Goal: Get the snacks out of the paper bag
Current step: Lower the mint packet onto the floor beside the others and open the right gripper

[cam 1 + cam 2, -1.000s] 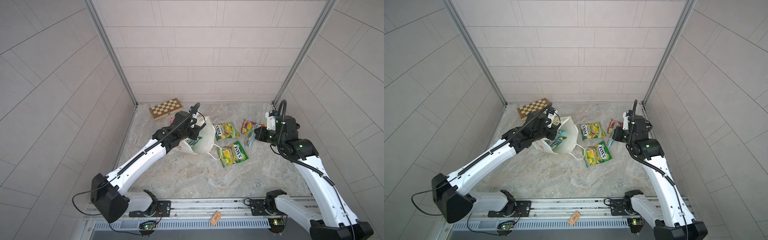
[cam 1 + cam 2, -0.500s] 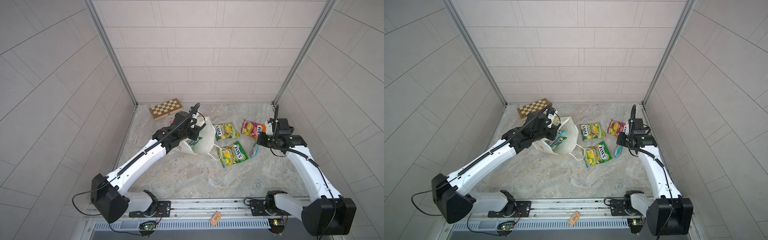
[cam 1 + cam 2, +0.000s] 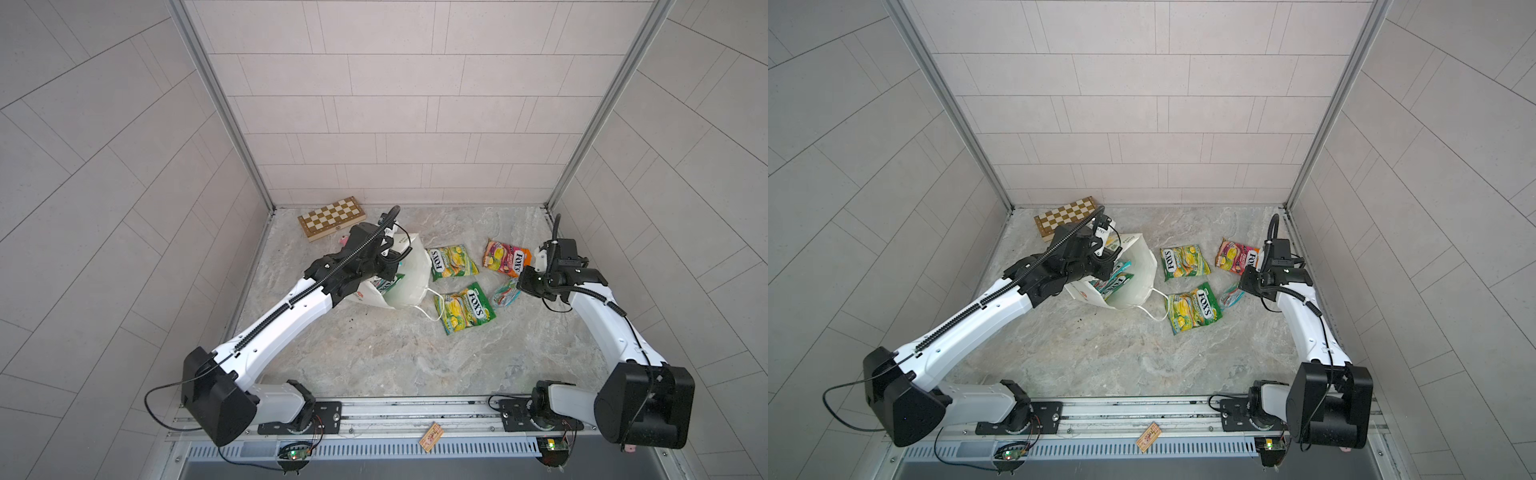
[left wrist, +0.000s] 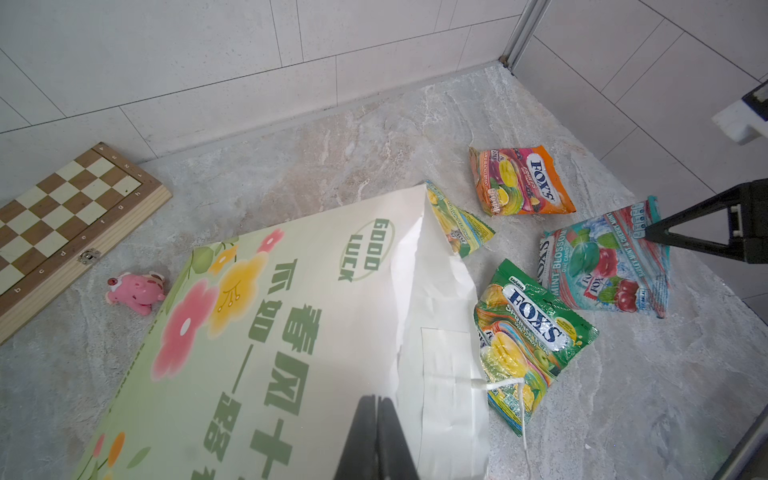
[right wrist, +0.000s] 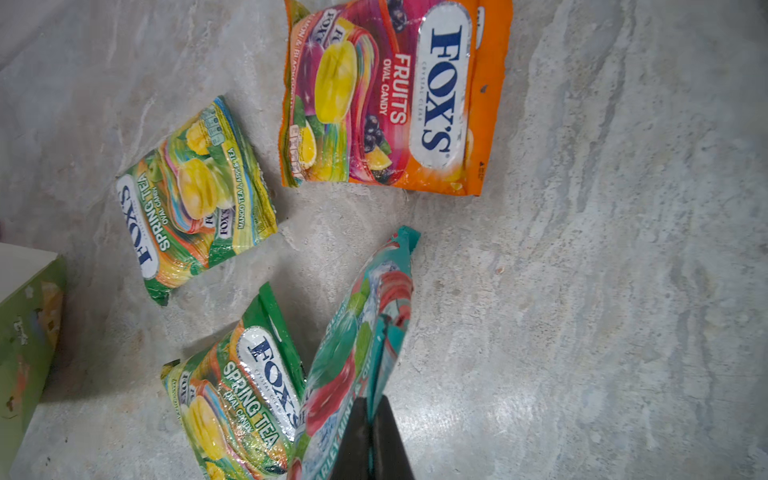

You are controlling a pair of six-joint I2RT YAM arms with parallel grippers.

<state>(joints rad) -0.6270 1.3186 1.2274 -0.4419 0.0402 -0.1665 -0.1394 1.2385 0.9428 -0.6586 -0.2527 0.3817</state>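
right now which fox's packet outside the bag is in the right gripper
The teal-red mint packet, pinched at its edge by the shut right gripper. The two green-yellow packets and the pink-orange one lie flat on the table.

On the grey marbled worktop (image 3: 374, 353) rests a white paper bag (image 3: 409, 274), a wooden chessboard (image 3: 331, 217) behind it, a pink toy (image 4: 135, 291) between. Two green Spring Tea packets (image 3: 452, 262) (image 3: 464, 307) lie beside the bag's mouth, the orange Fruits packet (image 3: 506, 258) beyond.

My top views look steeply down from high above the paper bag (image 3: 409, 278), while both wrist cameras sit close beside it, sharing the snacks (image 4: 528, 340).
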